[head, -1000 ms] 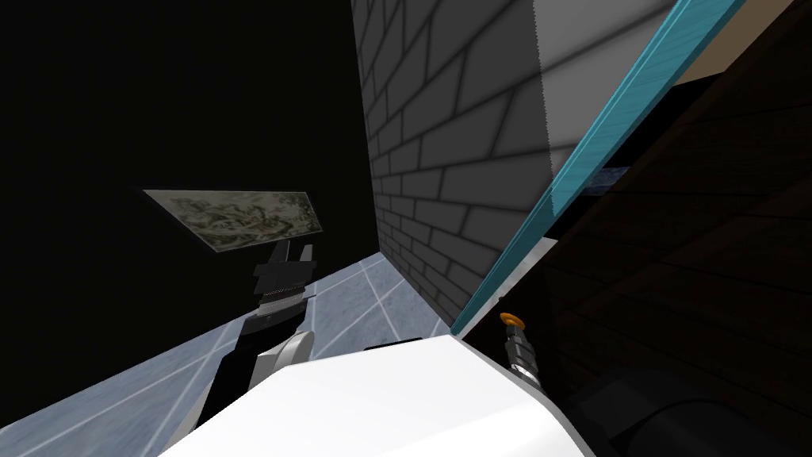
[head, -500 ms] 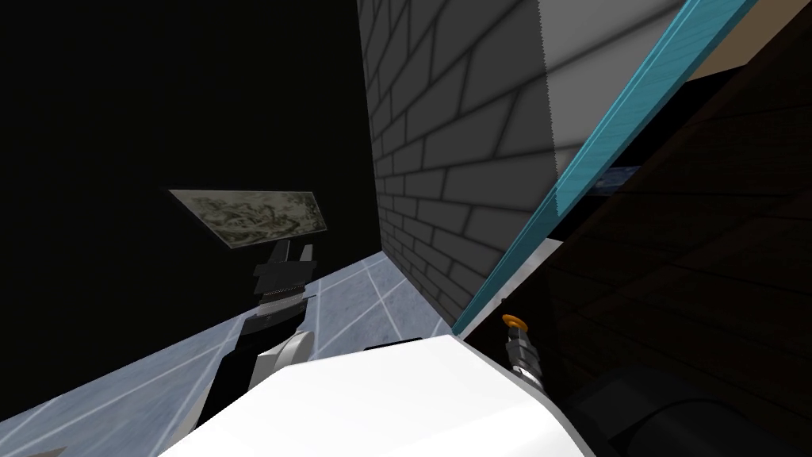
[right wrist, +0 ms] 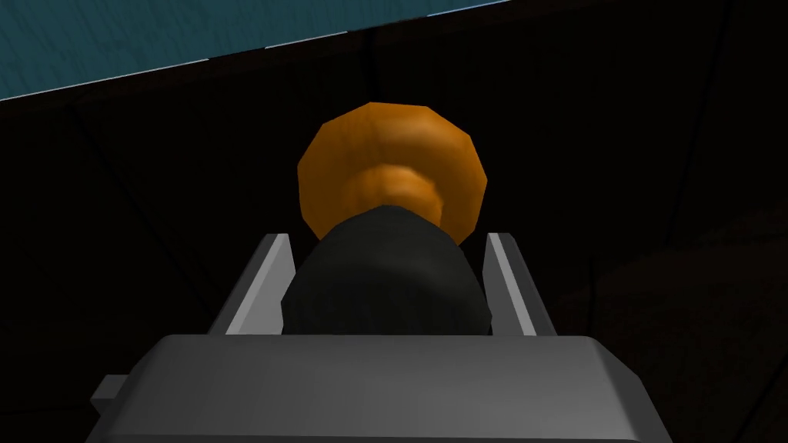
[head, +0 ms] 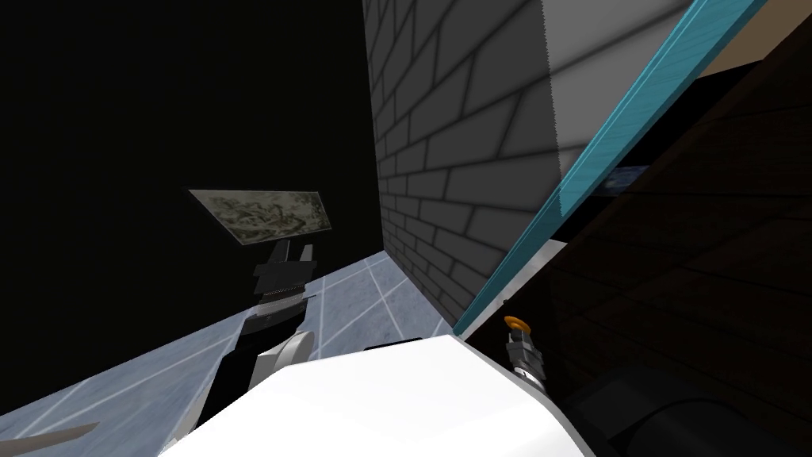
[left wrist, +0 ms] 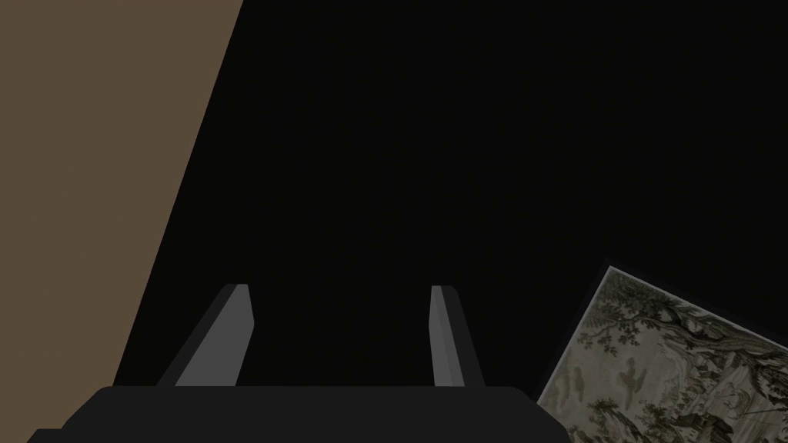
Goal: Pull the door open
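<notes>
Squarely, the right gripper point(right wrist: 387, 240) clasps the dark knob point(right wrist: 385, 288) (orange base point(right wrist: 388, 158)).

Our left end effector point(head: 293, 252) is held out front on our left side, forearm point(head: 230, 381) angled up and forward, fingers point(left wrist: 231, 338) spread wide with nothing between them. Our right end effector point(right wrist: 387, 240) sits low by our right side, wrist point(head: 527, 365) pointing forward, both blades clamped on the sides of the dark knob point(right wrist: 385, 281).
</notes>
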